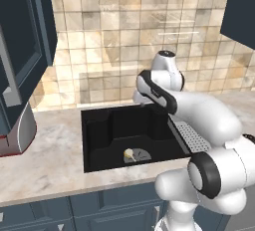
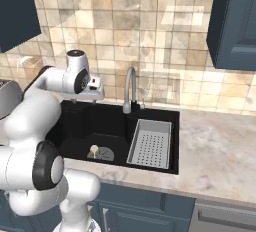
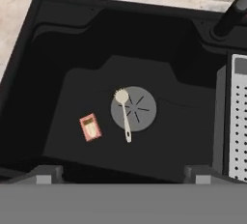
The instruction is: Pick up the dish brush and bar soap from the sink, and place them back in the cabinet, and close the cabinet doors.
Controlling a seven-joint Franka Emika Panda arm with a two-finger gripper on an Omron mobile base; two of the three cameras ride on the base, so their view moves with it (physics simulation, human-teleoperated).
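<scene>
Above the sink (image 3: 29, 73) the gripper (image 3: 123, 177) hangs with jaws spread wide, grasping nothing. Below, the dish brush (image 3: 125, 117) lies across the drain (image 3: 140, 109); the bar soap (image 3: 90, 127) lies beside it, its label unreadable.

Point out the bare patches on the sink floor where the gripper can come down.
Free: the sink floor's back stretch between the drain and the rear wall, and the strip left of the bar soap. Crowded: the middle, where the dish brush lies across the drain with the soap close beside it.
</scene>
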